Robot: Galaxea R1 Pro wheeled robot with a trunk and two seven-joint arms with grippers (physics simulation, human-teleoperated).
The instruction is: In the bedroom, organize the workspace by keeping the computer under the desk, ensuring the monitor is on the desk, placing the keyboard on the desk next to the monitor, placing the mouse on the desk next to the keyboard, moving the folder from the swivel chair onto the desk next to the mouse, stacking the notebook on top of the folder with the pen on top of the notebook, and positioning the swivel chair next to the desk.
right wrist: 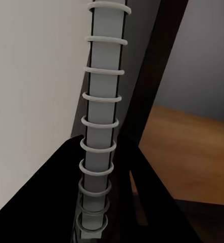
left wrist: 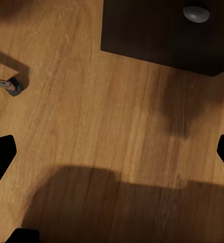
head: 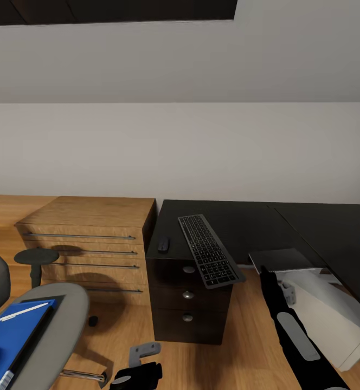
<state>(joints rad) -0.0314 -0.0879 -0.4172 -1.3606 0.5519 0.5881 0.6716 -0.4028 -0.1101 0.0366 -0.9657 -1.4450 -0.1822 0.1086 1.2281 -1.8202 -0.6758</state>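
Observation:
The black desk [head: 245,216] stands at centre right with the keyboard [head: 209,249] lying slantwise on it, its near end past the front edge. The small black mouse [head: 163,244] rests to its left. My right gripper [head: 264,269] is shut on the grey notebook [head: 282,259], held level beside the desk's front; its spiral binding [right wrist: 99,116] runs between my dark fingers [right wrist: 142,187]. The blue folder [head: 9,338] with the white pen [head: 23,311] on it lies on the swivel chair [head: 60,325]. The white computer [head: 323,317] sits under the desk. My left gripper [head: 142,368] hangs open over the floor. The monitor is out of view.
A light wooden drawer chest [head: 88,238] stands against the desk's left side. The desk's drawers with silver knobs [head: 188,295] face me. A chair caster [left wrist: 13,86] lies on the wooden floor [left wrist: 101,116] near my left gripper.

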